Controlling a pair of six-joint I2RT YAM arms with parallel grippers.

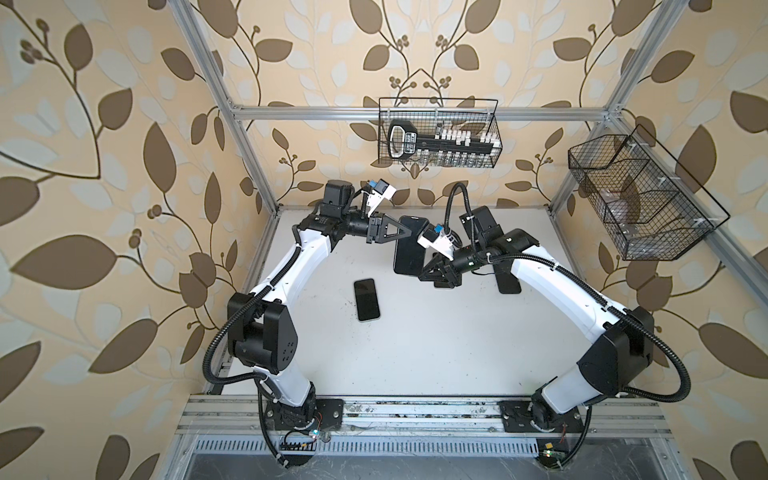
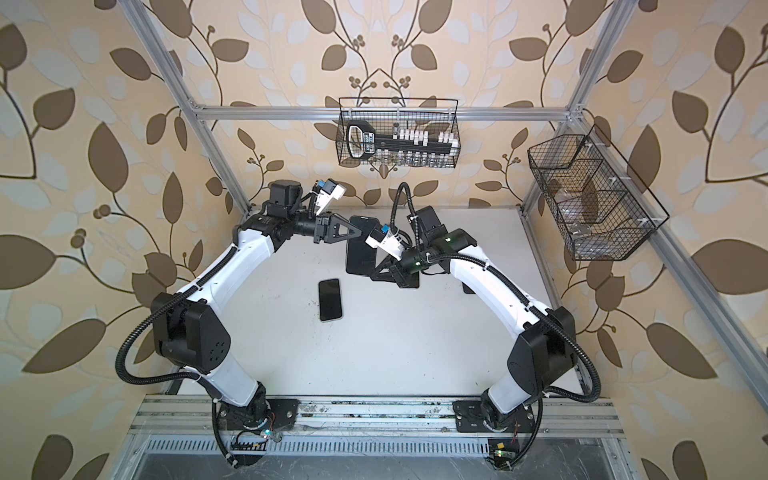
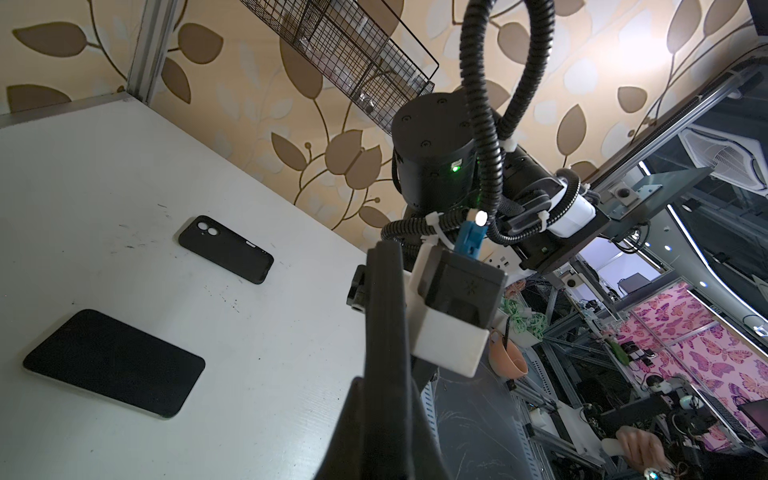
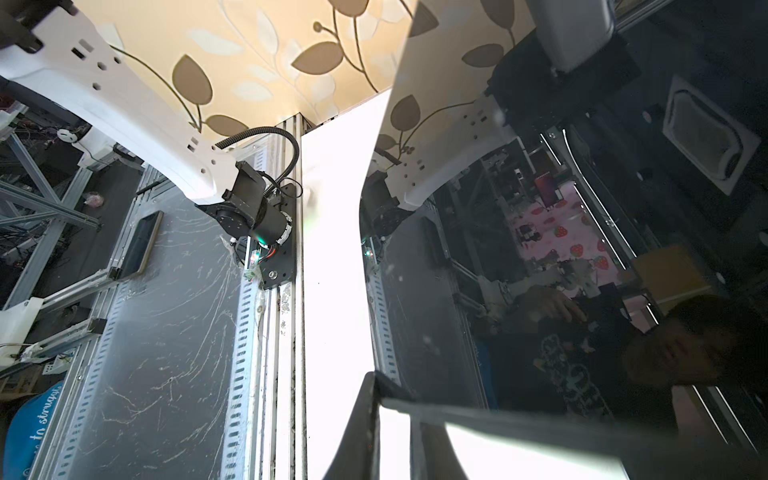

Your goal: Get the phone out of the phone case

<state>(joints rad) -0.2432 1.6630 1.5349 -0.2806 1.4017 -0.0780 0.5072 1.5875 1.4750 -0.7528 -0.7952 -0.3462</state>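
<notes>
Phone (image 1: 409,249), clamped aloft by left fingers (image 1: 400,234) and right fingers (image 1: 430,272); judged not yet freed from case (image 3: 384,316).

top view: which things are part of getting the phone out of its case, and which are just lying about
Job: glossy black phone held aloft, likely cased; left pincer; right pincer, both shut on it.
Lying about: second black phone, flat on white table; empty black case; back black wire basket; side black wire basket.
</notes>
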